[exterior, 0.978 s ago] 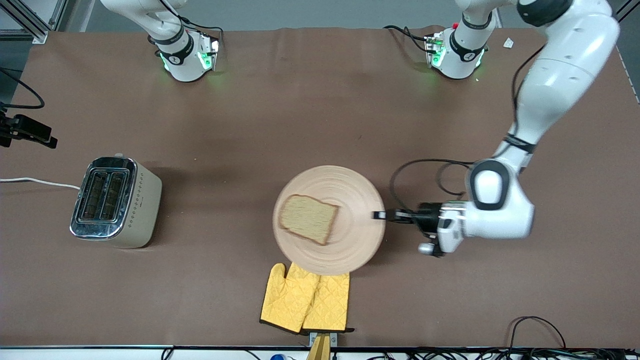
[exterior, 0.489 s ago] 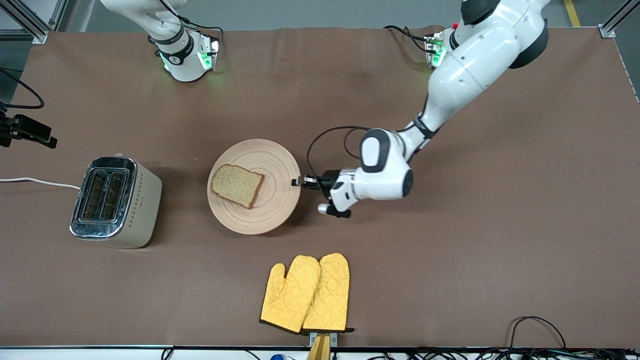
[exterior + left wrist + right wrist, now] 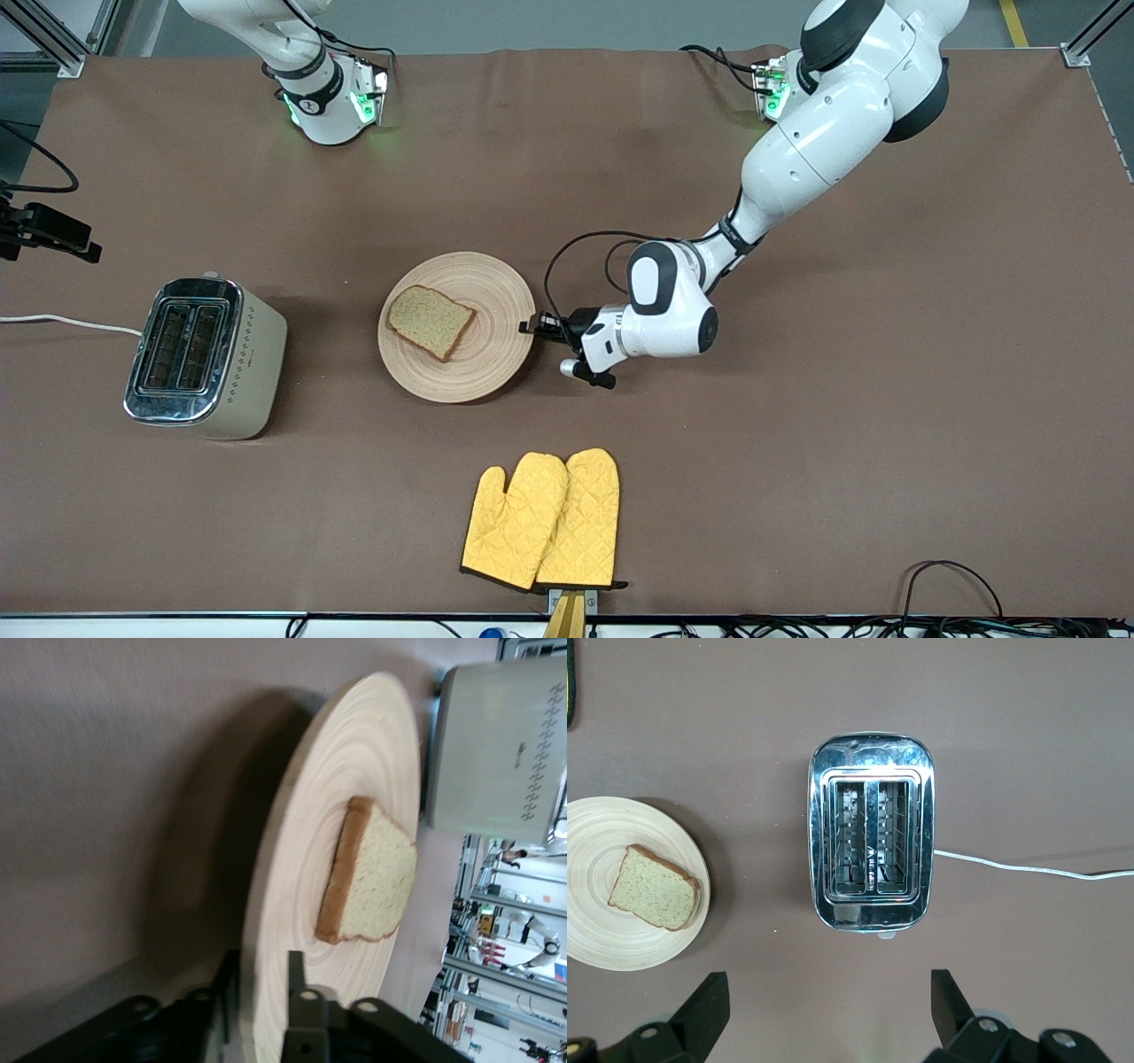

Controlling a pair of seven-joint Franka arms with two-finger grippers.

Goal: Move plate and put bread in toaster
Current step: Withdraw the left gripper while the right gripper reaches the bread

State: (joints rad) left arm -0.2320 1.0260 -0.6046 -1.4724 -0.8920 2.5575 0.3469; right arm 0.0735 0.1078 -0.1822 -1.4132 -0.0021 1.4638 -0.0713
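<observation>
The plate (image 3: 496,363) w/ the bread (image 3: 431,322) has come up off the yellow quilted oven mitts (image 3: 542,519) to mid-frame on the brown tabletop (image 3: 797,443), near the toaster (image 3: 205,357). The plate is round grooved wood and the toaster cream w/ a chrome top. The left end effector (image 3: 530,325) is at the plate's rim; can't tell if it grips. The right end effector (image 3: 828,1005) is spread wide, over the toaster.

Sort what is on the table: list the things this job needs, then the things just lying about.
Job: plate, bread on it, toaster, left gripper at the plate's rim.
Lying about: yellow oven mitts, nearer the front camera than the plate.
</observation>
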